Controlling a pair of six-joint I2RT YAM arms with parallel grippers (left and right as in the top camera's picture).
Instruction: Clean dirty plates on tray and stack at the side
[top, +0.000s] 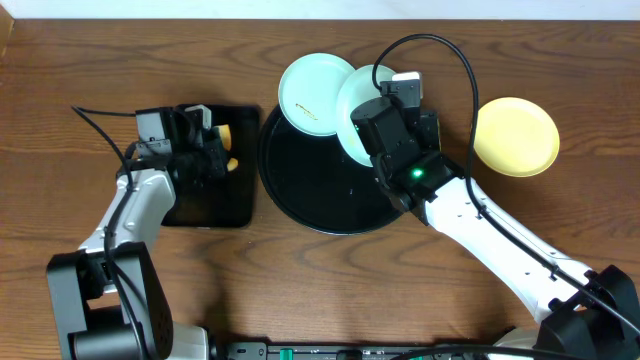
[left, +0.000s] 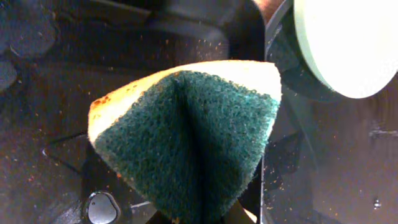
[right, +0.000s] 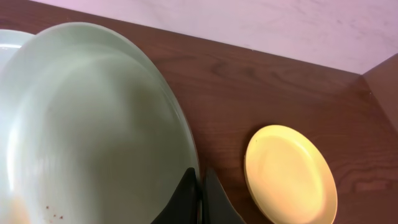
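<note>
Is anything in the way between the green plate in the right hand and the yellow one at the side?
Yes. The right gripper and its black cable lie between the held plate and the yellow plate.

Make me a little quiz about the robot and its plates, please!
1. True or false: the yellow plate lies on the round black tray.
2. What is the left gripper squeezing? A) sponge B) spoon C) cup
3. Fill the gap: the right gripper pinches the rim of a pale mint ___.

Key: 1 false; 2 A; 3 mint plate.
</note>
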